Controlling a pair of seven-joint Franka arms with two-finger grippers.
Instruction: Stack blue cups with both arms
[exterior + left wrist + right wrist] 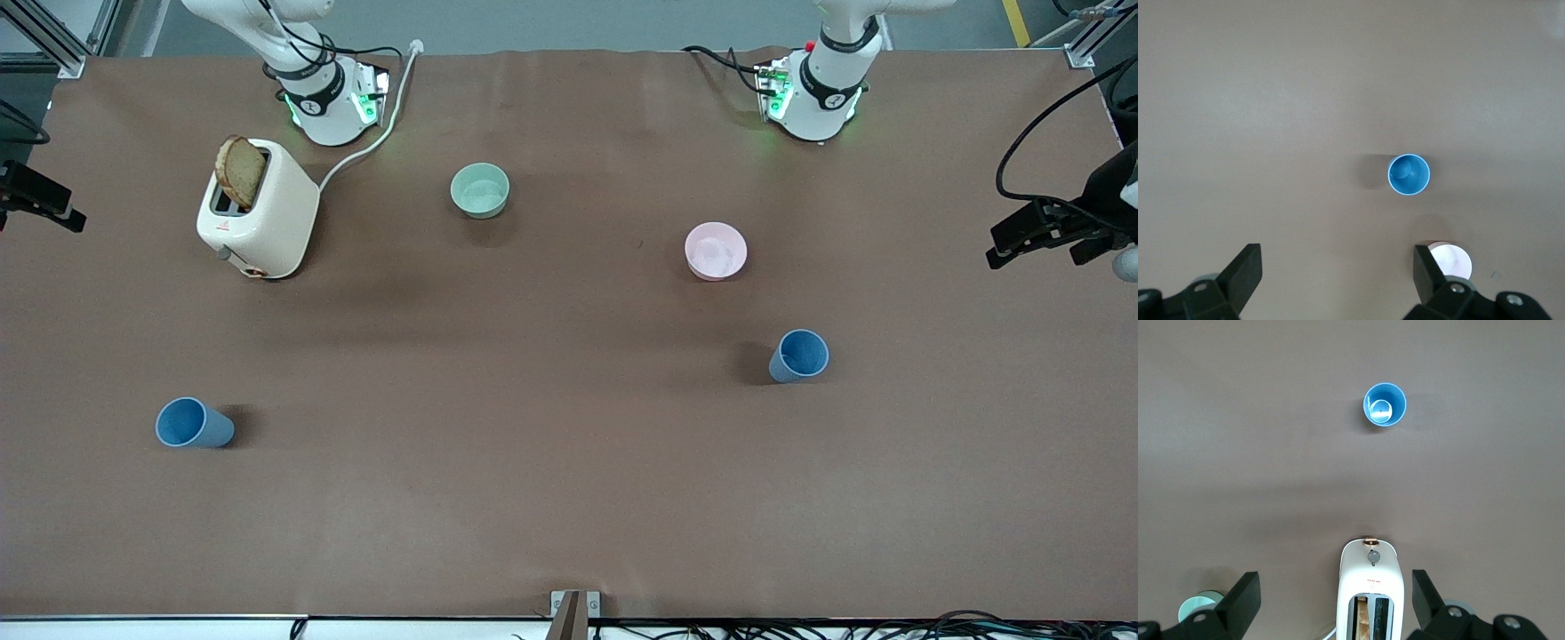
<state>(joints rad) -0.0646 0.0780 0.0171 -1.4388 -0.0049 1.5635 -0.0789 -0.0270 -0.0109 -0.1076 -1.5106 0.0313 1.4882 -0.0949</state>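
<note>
Both arms hang high, each tool spread wide and empty. One blue cup (1409,174) stands upright ahead of the left tool (1338,280); the other blue cup (1385,404) stands ahead of the right tool (1336,603).

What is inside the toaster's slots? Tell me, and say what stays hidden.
One slice of brown bread stands tilted out of the white toaster, its upper part showing. The slice's lower part is hidden inside the slot. The right wrist view shows the slots from above, dark lower down.

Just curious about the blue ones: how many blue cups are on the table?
2. One blue cup stands toward the right arm's end, nearest the camera; the other toward the left arm's end, near the pink bowl.
</note>
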